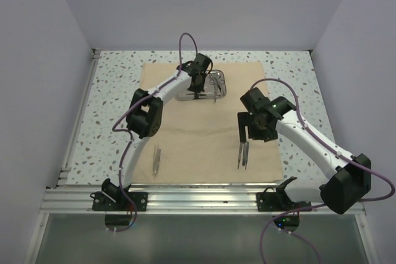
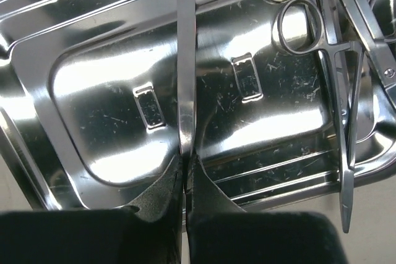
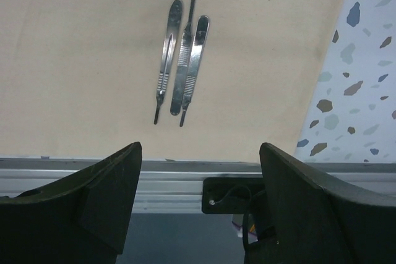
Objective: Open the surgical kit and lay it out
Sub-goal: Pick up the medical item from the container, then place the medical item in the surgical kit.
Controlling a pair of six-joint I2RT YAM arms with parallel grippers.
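Observation:
The beige cloth wrap lies spread flat on the table. On its far part stands the shiny steel tray. My left gripper reaches down into the tray and is shut on a slim flat silver instrument that stands on edge. Ring-handled scissors and forceps lie at the tray's right end. My right gripper hovers open with nothing between its fingers, above three slim silver instruments lying side by side on the cloth.
Two more silver instruments lie on the cloth's near left. An aluminium rail runs along the table's near edge, with the arm mounts on it. Speckled tabletop shows right of the cloth. White walls enclose the table.

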